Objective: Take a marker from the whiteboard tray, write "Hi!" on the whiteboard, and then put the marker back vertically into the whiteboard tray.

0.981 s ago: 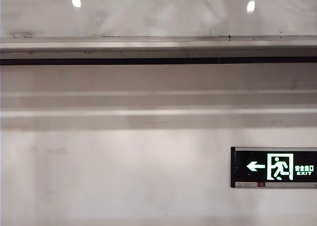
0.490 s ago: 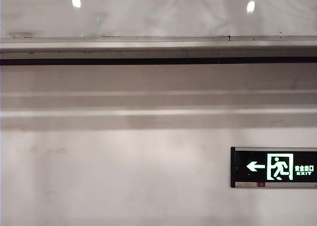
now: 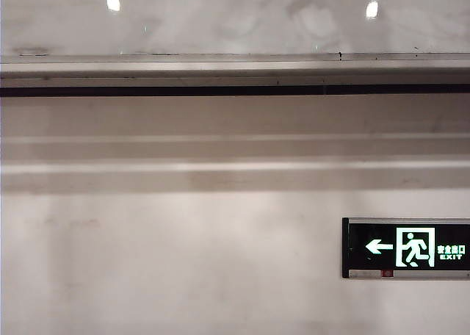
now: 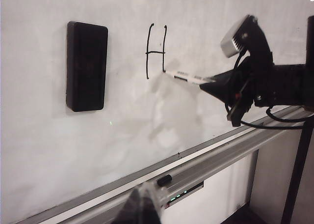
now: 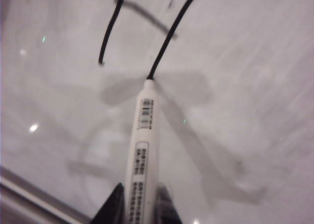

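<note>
The white marker [image 5: 142,155] is clamped between the two dark fingers of my right gripper [image 5: 140,204], which is shut on its barrel. In the left wrist view the marker [image 4: 189,77] juts out of the right gripper [image 4: 208,82], and its tip touches the whiteboard [image 4: 44,150] at the foot of the right stroke of a black "H" [image 4: 156,49]. The whiteboard tray [image 4: 216,157] runs below the board. My left gripper [image 4: 142,204] is a blurred dark shape near the tray, and its jaws are shut on nothing. The exterior view shows the tray [image 3: 220,67] and no gripper.
A black eraser [image 4: 87,66] sticks to the board beside the "H". A small black cap [image 4: 164,180] lies on the tray by my left gripper. A lit green exit sign [image 3: 405,247] hangs on the wall under the tray. A dark post [image 4: 297,175] stands beyond the right arm.
Only the faint grey reflections on the glossy whiteboard have shifted a little; tray, wall and sign look the same.
</note>
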`<state>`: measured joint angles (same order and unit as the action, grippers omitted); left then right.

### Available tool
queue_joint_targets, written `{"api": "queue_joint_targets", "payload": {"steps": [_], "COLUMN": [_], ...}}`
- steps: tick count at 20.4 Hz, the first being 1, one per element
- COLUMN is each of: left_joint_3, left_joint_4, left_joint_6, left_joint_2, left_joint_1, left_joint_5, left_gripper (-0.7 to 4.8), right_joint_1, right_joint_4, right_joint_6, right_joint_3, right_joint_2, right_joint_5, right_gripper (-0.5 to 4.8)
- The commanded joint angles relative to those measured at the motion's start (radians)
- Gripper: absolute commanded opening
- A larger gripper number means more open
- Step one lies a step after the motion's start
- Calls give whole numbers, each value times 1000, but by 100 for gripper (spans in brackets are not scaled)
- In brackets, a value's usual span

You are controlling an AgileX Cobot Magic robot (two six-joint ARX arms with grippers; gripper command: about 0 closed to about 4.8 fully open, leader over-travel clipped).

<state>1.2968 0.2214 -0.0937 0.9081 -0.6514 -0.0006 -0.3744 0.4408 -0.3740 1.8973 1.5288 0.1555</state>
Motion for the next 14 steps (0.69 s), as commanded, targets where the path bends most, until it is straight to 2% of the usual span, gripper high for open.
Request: {"api": "queue_joint_targets", "payload": {"steps": [1, 7, 14], "left_joint_3": [3, 3, 3], "left_joint_4": [-12, -13, -13], "left_joint_6": [-2, -2, -1], "left_joint_2": [-1, 0, 0], "left_joint_1": [0, 0, 0], "left_joint_5": [5, 5, 5], "left_gripper": [-5, -5, -5], "right_joint_1": [2, 5, 31], "right_joint_4": [-31, -96, -148], "right_joint_6": [7, -3, -5], "right_joint_3": [3, 2, 2], "right_joint_2": [-14, -74, -48], "right_joint_5": [11, 33, 2], "right_gripper": [-1, -1, -1]}}
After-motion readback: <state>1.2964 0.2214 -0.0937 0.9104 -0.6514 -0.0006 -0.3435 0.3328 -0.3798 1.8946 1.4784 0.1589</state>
